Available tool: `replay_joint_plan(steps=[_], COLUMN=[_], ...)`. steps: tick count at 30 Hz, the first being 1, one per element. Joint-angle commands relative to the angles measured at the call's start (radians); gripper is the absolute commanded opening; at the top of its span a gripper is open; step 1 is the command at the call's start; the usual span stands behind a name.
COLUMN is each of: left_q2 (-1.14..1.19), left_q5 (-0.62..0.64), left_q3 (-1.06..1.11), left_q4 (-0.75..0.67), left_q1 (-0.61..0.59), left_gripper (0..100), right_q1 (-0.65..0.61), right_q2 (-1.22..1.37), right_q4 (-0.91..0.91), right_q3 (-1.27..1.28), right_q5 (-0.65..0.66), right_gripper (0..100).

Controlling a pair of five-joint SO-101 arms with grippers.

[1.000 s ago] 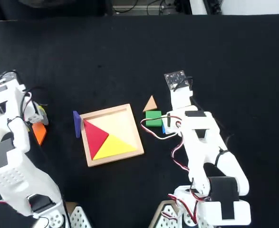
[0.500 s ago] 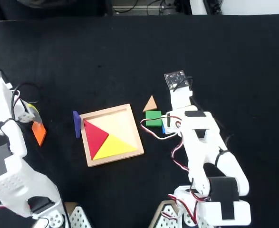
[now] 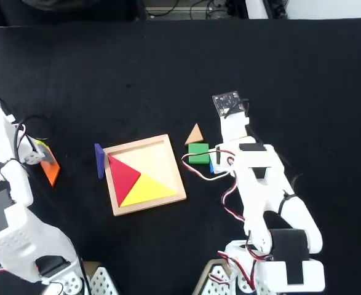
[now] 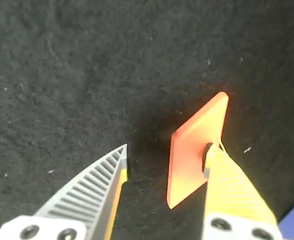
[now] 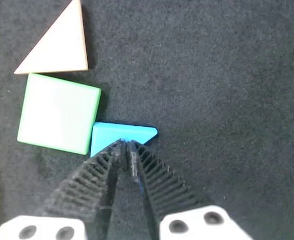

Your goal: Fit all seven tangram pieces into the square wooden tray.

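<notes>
The square wooden tray [image 3: 137,142] holds a red triangle [image 3: 123,175] and a yellow triangle [image 3: 148,187]. Far to its left, an orange piece [image 3: 50,167] [image 4: 197,145] lies flat, under one finger of my open left gripper [image 3: 40,153] [image 4: 167,150]. A dark blue piece [image 3: 99,161] lies along the tray's left side. To the tray's right are a tan triangle [image 3: 194,134] [image 5: 59,47], a green square [image 3: 198,152] [image 5: 59,112] and a light blue triangle [image 5: 121,134]. My right gripper [image 3: 214,162] [image 5: 125,145] is shut, its tips over the light blue triangle.
Black cloth covers the table. Both arm bases stand at the near edge, with a loop of the right arm's cable [image 3: 195,167] between the tray and the green square. The far half of the table is open room.
My left arm has swung a little toward the table's left edge, and the orange piece still lies flat. The right arm has kept still.
</notes>
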Motion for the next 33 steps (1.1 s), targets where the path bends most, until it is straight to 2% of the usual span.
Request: replay_joint_plan(steps=[1,7,17,23,29,33], left_q2=[-0.021,0.064,0.25,0.29,0.288,0.288], left_q5=[0.008,0.014,0.04,0.06,0.069,0.063], left_q3=[0.004,-0.031,-0.265,-0.312,-0.309,-0.332], left_q4=[-0.029,-0.018,0.146,0.178,0.181,0.258], left_q1=[0.016,0.099,0.096,0.104,0.104,0.105], left_gripper=[23,18,18,17,5,3], right_q1=[-0.018,-0.018,-0.018,-0.018,-0.018,-0.018], right_q2=[0.007,0.007,0.004,0.004,0.004,0.004], right_q4=[0.011,0.011,0.008,0.008,0.008,0.006], right_q3=[-0.035,-0.033,-0.024,-0.024,-0.024,-0.024], right_q5=[0.008,0.008,0.008,0.008,0.008,0.008], right_gripper=[1.2,1.2,1.2,1.2,1.2,1.2])
